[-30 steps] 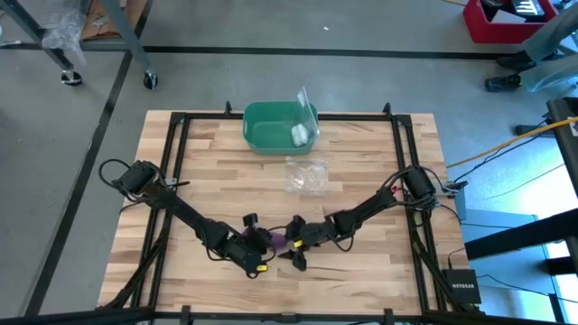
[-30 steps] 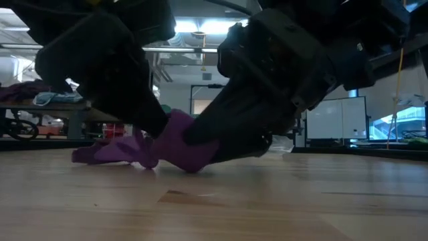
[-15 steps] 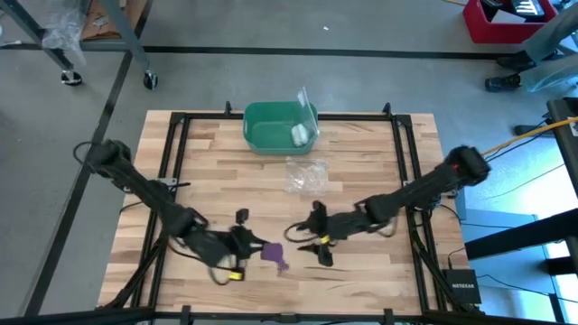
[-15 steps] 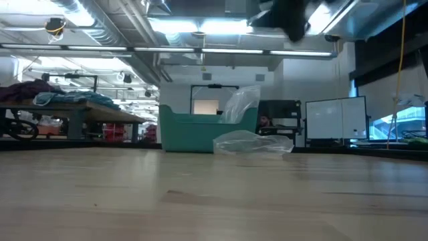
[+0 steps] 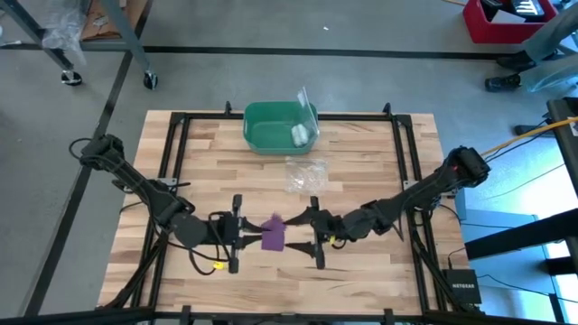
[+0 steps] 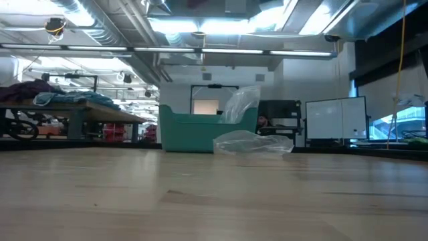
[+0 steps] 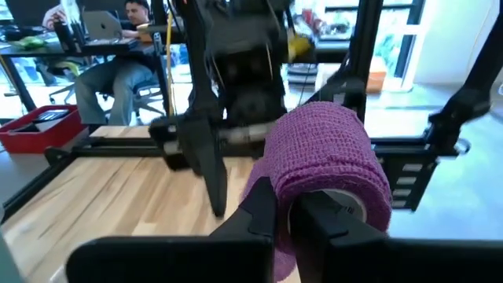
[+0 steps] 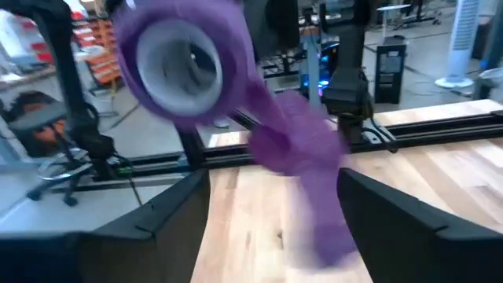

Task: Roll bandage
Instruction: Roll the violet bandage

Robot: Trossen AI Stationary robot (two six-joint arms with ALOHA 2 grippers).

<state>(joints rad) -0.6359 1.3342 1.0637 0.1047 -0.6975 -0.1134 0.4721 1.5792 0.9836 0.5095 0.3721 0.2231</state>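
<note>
Butcher-block table, green bin at its far edge.

bandage between grippers; bin behind

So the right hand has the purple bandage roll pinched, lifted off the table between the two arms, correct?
Not quite: the left hand has it pinched. The left wrist view shows its fingers shut on the purple bandage roll; the right hand stands open. The roll is lifted between the two arms, as you said.
</note>
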